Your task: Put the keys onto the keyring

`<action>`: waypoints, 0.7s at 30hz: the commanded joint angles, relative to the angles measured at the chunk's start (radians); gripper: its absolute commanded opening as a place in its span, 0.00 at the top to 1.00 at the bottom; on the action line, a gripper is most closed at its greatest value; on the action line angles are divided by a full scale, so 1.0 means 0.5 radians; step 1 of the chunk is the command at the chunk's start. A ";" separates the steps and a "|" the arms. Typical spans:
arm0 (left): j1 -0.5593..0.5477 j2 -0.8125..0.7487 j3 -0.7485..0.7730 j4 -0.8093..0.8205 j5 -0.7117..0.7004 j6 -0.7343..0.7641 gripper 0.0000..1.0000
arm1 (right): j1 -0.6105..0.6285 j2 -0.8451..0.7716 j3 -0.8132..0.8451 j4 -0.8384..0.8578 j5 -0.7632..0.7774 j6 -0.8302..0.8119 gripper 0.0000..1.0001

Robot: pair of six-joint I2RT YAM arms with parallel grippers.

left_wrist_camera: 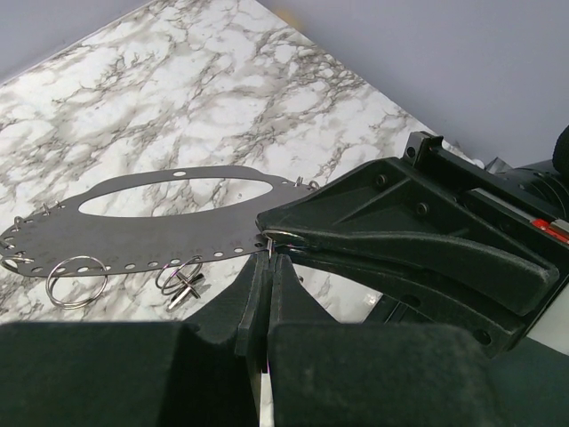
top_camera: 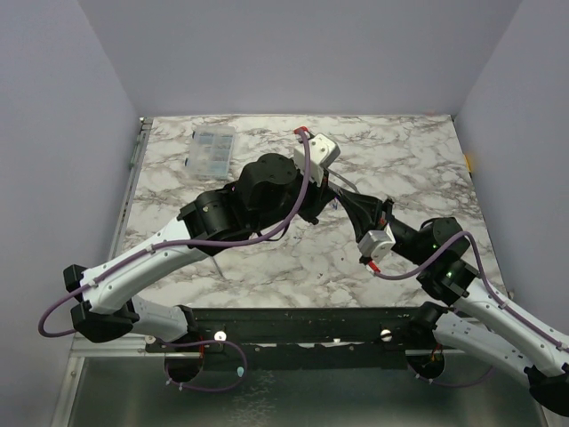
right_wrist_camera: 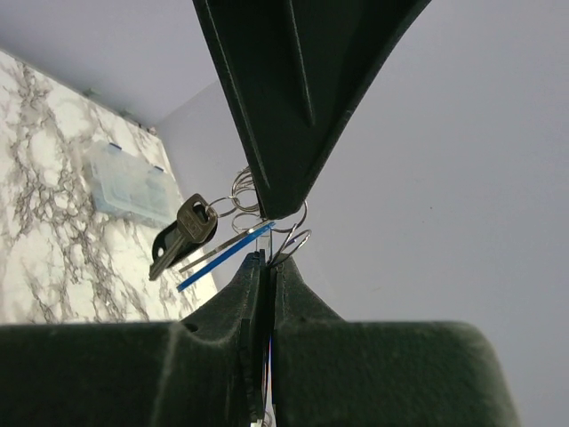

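Note:
My two grippers meet tip to tip above the middle of the marble table (top_camera: 267, 258). The left gripper (left_wrist_camera: 268, 261) is shut, pinching a thin metal ring of the keyring (left_wrist_camera: 283, 237). From the right wrist view, the right gripper (right_wrist_camera: 267, 260) is also shut, on a wire loop of the same keyring (right_wrist_camera: 298, 238). The left gripper's black fingers (right_wrist_camera: 284, 107) come down from above. A metal key (right_wrist_camera: 194, 224) with a dark head and a thin blue-edged key blade (right_wrist_camera: 222, 258) hang from the rings to the left. In the top view the left gripper (top_camera: 336, 197) and right gripper (top_camera: 354, 206) touch noses.
A flat dark grey plate (left_wrist_camera: 133, 236) with an oval cut-out and edge holes is held up in the air at the grippers. From its edge holes hang a metal ring (left_wrist_camera: 77, 280) and a ring with small pins (left_wrist_camera: 182, 280). A clear plastic box (top_camera: 212, 149) sits at the back left.

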 commanded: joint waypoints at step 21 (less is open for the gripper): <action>-0.004 0.039 0.038 0.003 0.037 0.020 1.00 | 0.016 0.030 0.023 -0.006 0.082 -0.002 0.99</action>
